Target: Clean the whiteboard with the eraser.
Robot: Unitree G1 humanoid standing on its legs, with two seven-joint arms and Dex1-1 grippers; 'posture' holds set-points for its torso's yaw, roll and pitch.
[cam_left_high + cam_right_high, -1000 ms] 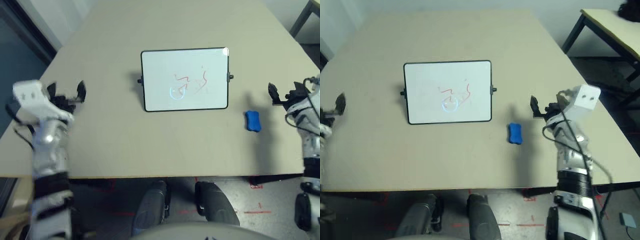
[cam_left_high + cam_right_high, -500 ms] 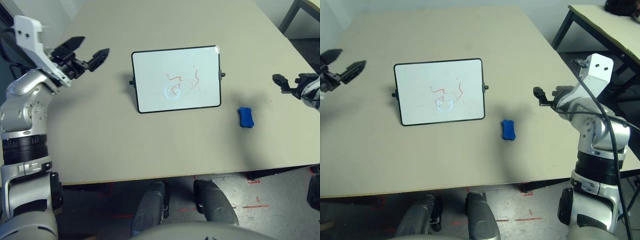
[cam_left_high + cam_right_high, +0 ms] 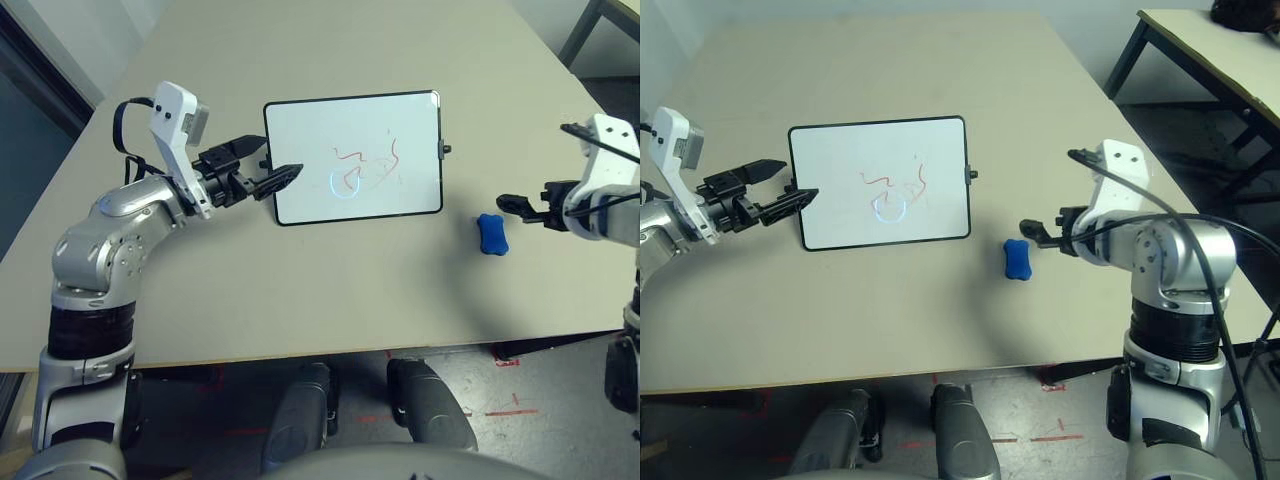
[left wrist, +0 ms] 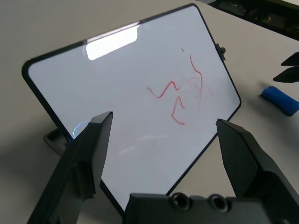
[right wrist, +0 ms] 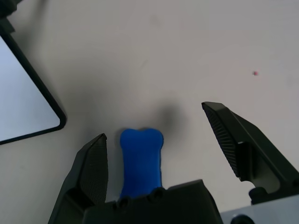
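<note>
Right hand (image 5: 156,120): fingers set wide, nothing held; wrist above the counter (image 3: 330,290), fingers directed down and inward toward the robot's midline, forearm reaching in from the robot's right.

Beneath and just beside its fingers: eraser (image 5: 141,161), blue, waisted oblong, lying on the counter; in the right wrist view it appears between the two fingers, ungripped.

Farther inward from that hand, past the eraser: whiteboard (image 3: 350,130), thin black frame, dark knob at either side.

Left hand (image 4: 163,119): fingers wide, empty, reaching inward, tips over the whiteboard's near-side edge in the eye views; contact cannot be told.

Markings: red scribbles (image 3: 365,165) on the board, strokes not readable as words; pale blue ring (image 3: 345,183) beside them. No brand or label legible.

By view: the left wrist view gives a bright reflection (image 4: 112,42) on the board; the right eye view adds a second table (image 3: 1230,60) beyond the right arm.
</note>
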